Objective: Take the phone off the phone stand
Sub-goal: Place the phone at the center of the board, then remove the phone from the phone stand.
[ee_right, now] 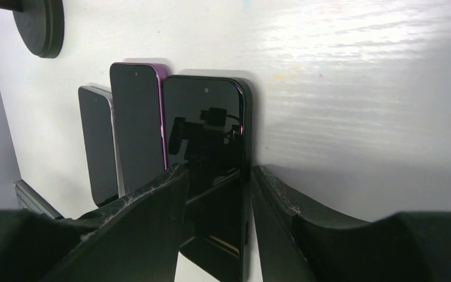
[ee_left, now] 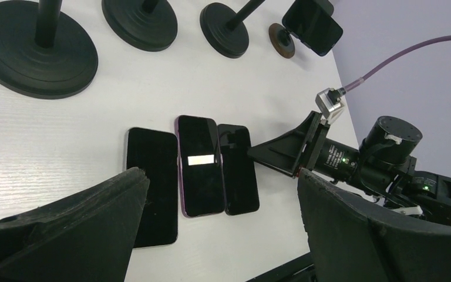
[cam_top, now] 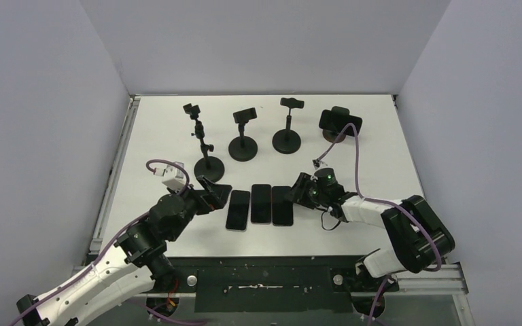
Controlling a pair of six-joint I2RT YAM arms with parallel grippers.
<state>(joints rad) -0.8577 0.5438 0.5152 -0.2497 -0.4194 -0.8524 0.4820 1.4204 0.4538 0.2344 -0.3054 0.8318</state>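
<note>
A black phone (cam_top: 340, 121) sits clamped sideways in the far right phone stand (cam_top: 333, 136); it also shows in the left wrist view (ee_left: 312, 24). Three phones lie flat side by side: a left one (cam_top: 238, 210), a purple-edged middle one (cam_top: 261, 203) and a black right one (cam_top: 282, 205). My right gripper (cam_top: 298, 192) is low at the right phone (ee_right: 205, 123). Its fingers (ee_right: 170, 194) straddle that phone's right edge, with a thin gap showing (ee_right: 217, 176). My left gripper (cam_top: 216, 192) is wide open and empty above the left phone (ee_left: 151, 188).
Three empty black stands with round bases stand at the back: left (cam_top: 209, 166), middle (cam_top: 243, 148) and right (cam_top: 287, 140). A purple cable (cam_top: 353, 163) loops from the right wrist. The table's metal rail (cam_top: 112, 176) runs along the left side.
</note>
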